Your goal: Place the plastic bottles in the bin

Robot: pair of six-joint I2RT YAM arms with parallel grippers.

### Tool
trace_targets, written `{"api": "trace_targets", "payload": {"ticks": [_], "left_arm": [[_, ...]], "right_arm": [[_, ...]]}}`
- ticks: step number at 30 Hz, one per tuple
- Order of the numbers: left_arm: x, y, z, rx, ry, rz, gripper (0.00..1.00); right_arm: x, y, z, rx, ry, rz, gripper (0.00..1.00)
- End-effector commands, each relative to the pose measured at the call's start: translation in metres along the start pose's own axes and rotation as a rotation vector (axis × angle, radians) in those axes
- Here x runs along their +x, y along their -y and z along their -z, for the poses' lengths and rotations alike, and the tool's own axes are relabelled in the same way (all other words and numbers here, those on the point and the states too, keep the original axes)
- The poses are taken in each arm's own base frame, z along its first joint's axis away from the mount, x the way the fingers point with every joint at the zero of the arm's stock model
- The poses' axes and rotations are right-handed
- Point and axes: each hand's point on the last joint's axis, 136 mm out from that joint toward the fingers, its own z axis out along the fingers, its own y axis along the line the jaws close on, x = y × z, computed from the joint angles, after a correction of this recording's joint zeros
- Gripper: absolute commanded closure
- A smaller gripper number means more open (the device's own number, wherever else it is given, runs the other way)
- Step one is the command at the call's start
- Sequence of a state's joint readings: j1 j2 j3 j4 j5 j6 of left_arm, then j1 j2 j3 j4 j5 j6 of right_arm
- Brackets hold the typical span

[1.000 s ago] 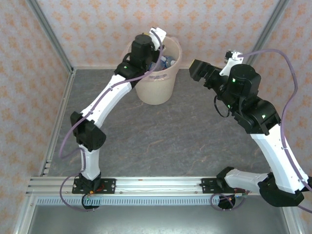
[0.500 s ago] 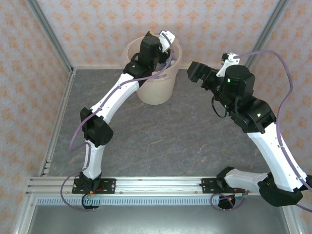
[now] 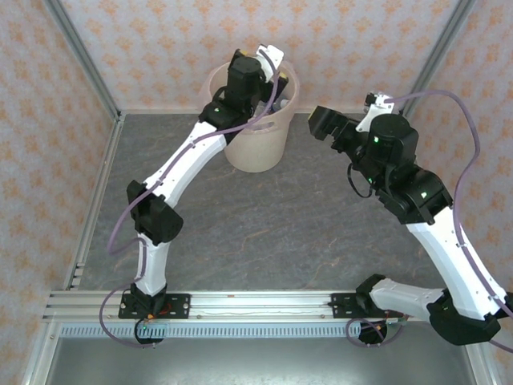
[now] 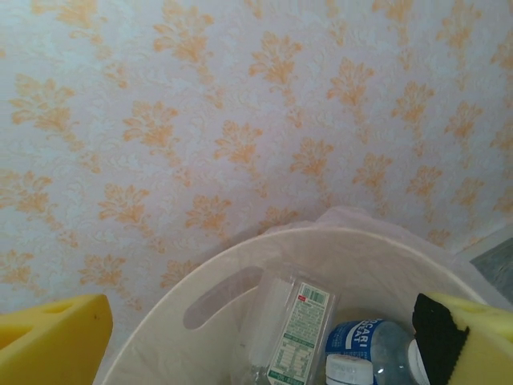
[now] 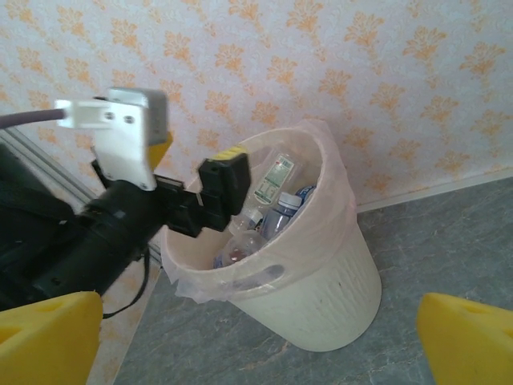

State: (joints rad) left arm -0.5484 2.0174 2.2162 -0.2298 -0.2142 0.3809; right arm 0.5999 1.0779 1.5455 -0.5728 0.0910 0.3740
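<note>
The cream bin [image 3: 256,148] stands at the far middle of the table against the wall. My left gripper [image 3: 268,88] hangs over its mouth, open, with nothing between the yellow fingers [image 4: 56,341]. Below it, inside the bin [image 4: 200,345], a clear plastic bottle with a white-and-green label [image 4: 300,329] leans on the wall beside a blue-labelled one [image 4: 373,341]. In the right wrist view the lined bin [image 5: 321,277] holds several bottles [image 5: 268,216], with the left gripper [image 5: 196,172] above them. My right gripper [image 3: 321,123] is open to the bin's right, off the table.
The grey stone-patterned tabletop [image 3: 264,233] spreads in front of the bin. Patterned walls and slanted metal posts [image 3: 80,56] close in the back and sides. A metal rail [image 3: 256,303] carries both arm bases along the near edge.
The left jaws have opened wide while the wrist moved right, further over the bin's mouth. The right arm has sunk slightly, still open.
</note>
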Motion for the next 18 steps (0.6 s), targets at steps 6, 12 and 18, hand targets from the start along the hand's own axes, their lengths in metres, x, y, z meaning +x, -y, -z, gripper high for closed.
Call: {"api": "trace_targets", "payload": {"ticks": [6, 12, 18], "left_arm": [[-0.046, -0.063, 0.092, -0.07, 0.089, 0.355, 0.01], [0.004, -0.088, 0.148, -0.144, 0.049, 0.589, 0.01], [0.107, -0.105, 0.211, -0.283, -0.022, 0.681, 0.01]], "right_arm": [[-0.007, 0.023, 0.013, 0.055, 0.13, -0.007, 0.0], [0.001, 0.066, 0.021, 0.193, 0.253, 0.041, 0.0], [0.038, 0.087, 0.011, 0.203, 0.251, 0.158, 0.0]]}}
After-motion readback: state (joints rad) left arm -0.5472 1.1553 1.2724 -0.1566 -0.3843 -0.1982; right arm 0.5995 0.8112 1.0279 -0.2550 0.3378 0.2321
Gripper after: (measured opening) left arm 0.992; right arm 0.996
